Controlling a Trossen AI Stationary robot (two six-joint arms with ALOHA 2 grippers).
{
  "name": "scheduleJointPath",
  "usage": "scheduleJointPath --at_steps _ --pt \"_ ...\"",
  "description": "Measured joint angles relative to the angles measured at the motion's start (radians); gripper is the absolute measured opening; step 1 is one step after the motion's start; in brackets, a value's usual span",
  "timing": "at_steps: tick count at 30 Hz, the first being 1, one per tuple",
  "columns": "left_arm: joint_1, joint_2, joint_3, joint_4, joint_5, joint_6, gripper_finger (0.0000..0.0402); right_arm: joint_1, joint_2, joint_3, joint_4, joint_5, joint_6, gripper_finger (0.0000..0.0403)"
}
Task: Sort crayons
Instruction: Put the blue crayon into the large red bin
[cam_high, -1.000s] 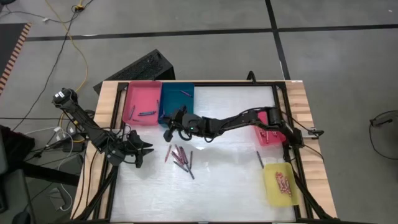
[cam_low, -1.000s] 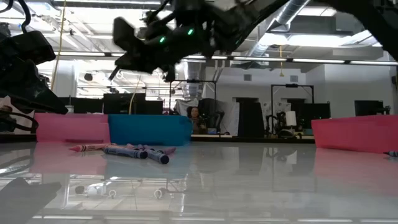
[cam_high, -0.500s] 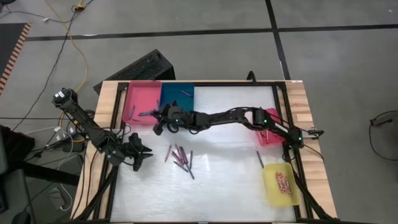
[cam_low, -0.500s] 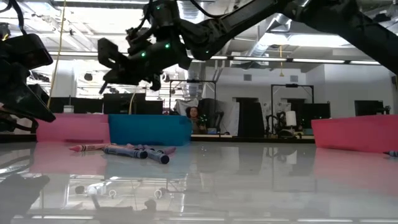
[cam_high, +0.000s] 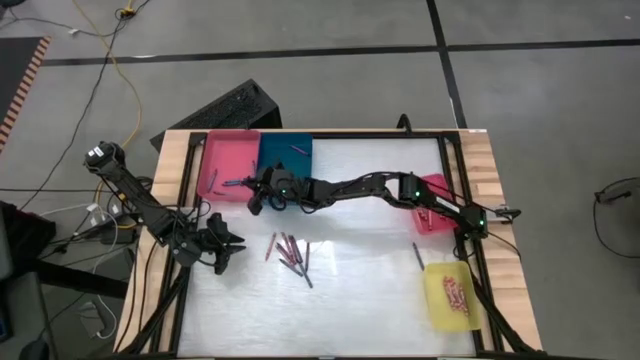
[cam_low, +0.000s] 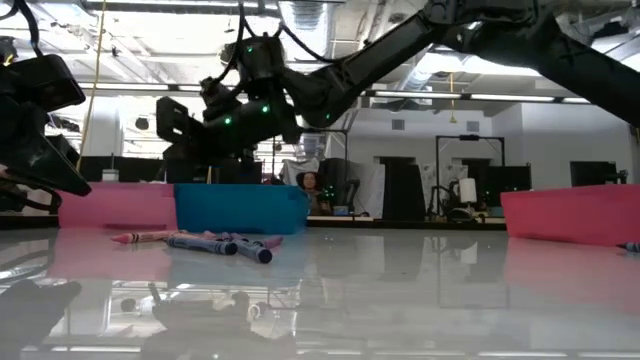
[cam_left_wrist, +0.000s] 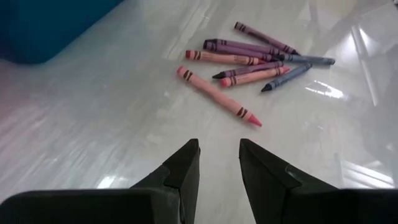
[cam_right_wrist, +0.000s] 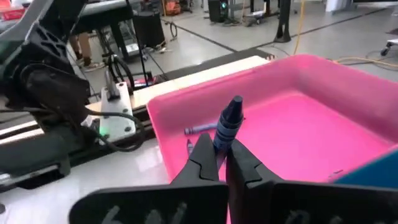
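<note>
Several crayons (cam_high: 290, 252) lie in a loose pile mid-table, seen close in the left wrist view as a crayon pile (cam_left_wrist: 249, 62). My right gripper (cam_high: 246, 187) reaches across to the pink tray (cam_high: 228, 165) at the far left and is shut on a grey-blue crayon (cam_right_wrist: 229, 121). Another crayon (cam_right_wrist: 200, 129) lies on that tray's floor. My left gripper (cam_left_wrist: 219, 155) stands open near the table's left edge, pointing at the pile with nothing between its fingers. My right gripper pinches the grey-blue crayon's back part (cam_right_wrist: 224, 140) between its two fingertips. The fingers come about level from the table's right side. The crayon juts out past them with its pointed end ahead and is lifted clear above the pink tray's near right part.
A blue tray (cam_high: 285, 160) adjoins the pink one. A red tray (cam_high: 437, 190) and a yellow tray (cam_high: 450, 295) with crayons sit by the right edge. A lone crayon (cam_high: 417, 253) lies near them. A raised rail (cam_high: 330, 133) frames the table.
My right gripper has carried the grey-blue crayon toward the table's left and far edges and somewhat down, from over the table near the pile to over the pink tray. It has stayed shut on the crayon.
</note>
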Motion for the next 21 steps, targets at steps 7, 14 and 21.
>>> scheduleJointPath --at_steps 7,14,21 --pt "0.000 0.000 0.000 -0.009 0.002 -0.006 0.0102 -0.011 0.009 0.007 -0.025 0.006 0.001 0.0013" --pt "0.000 0.000 0.000 -0.013 -0.003 -0.006 0.0102 -0.008 0.010 0.007 -0.118 0.004 0.003 0.0045" --pt "0.000 0.000 0.000 -0.013 -0.003 -0.011 0.0102 -0.004 0.010 0.007 -0.115 0.004 -0.032 0.0075"
